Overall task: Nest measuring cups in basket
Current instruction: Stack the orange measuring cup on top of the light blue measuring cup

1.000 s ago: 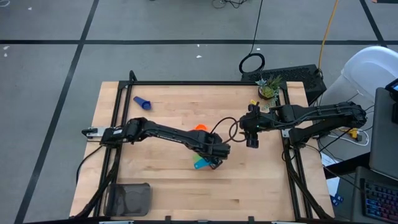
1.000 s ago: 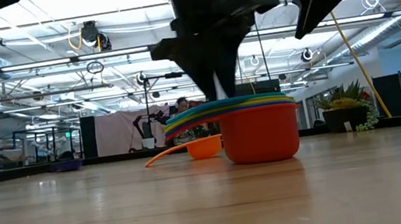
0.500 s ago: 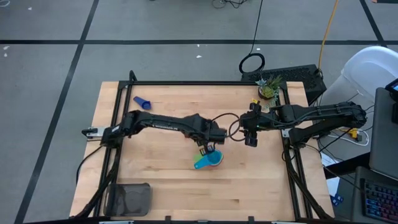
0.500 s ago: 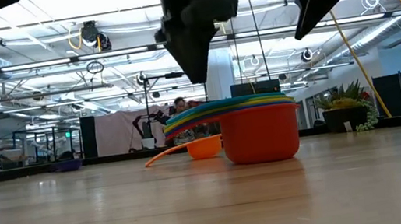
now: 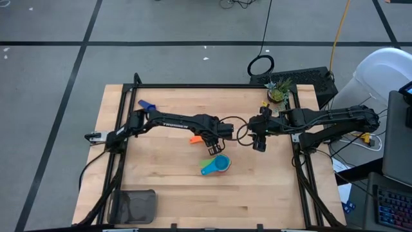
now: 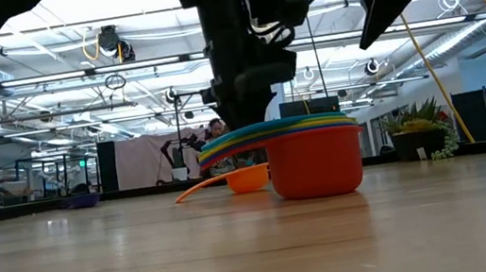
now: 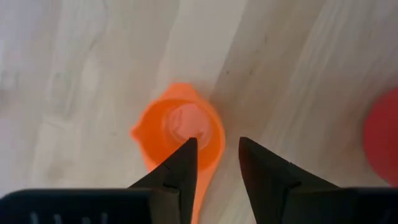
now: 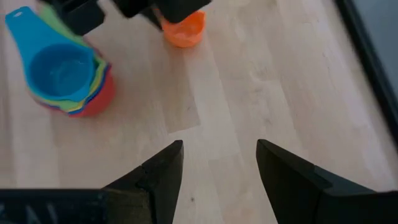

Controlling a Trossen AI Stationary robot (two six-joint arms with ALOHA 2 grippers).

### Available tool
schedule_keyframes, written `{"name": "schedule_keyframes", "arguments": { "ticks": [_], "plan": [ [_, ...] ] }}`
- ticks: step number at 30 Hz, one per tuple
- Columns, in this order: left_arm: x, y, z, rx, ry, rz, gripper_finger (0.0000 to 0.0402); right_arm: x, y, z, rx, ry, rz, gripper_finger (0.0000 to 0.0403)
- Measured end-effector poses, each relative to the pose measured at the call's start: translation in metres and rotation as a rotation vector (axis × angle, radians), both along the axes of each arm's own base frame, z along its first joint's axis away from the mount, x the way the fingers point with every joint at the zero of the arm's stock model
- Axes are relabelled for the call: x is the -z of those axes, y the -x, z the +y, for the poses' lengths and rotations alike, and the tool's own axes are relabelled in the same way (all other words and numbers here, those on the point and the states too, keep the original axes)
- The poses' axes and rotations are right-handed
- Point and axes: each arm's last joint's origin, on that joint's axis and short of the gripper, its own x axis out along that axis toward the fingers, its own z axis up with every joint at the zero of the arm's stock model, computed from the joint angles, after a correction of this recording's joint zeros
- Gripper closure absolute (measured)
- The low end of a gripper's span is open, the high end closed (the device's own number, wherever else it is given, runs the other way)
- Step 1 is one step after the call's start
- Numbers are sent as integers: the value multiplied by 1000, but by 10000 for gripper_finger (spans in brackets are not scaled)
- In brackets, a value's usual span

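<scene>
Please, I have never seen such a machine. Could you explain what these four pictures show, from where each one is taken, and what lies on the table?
Two dark robot arms work at a wooden table. One picture looks straight down, one looks level across the tabletop, and two come from cameras on the arms' wrists.

The left end effector hangs open over a small orange cup, one finger above the cup's inside; it holds nothing. The right end effector waits open over bare wood, also empty.

Nearby stands a nested stack of cups, light blue on top, red outside. A blue cup lies apart near the far edge. The dark basket sits at the near left corner.
</scene>
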Motion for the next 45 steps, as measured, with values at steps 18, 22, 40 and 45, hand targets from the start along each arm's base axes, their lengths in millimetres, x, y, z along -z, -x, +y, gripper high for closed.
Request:
{"name": "schedule_keyframes", "arguments": {
  "ticks": [18,22,40,45],
  "plan": [
    [44,4,12,38,-7,-35,293,-1,-2,-1,56,-8,-35,206],
    [44,5,10,72,5,-21,366,-1,-2,-1,85,-26,-44,206],
    [-26,17,-16,73,-25,-91,394,-1,-2,-1,120,-50,-57,206],
    [-64,19,-41,50,-14,-232,394,-2,-2,-1,117,-50,-61,206]
  ]
}}
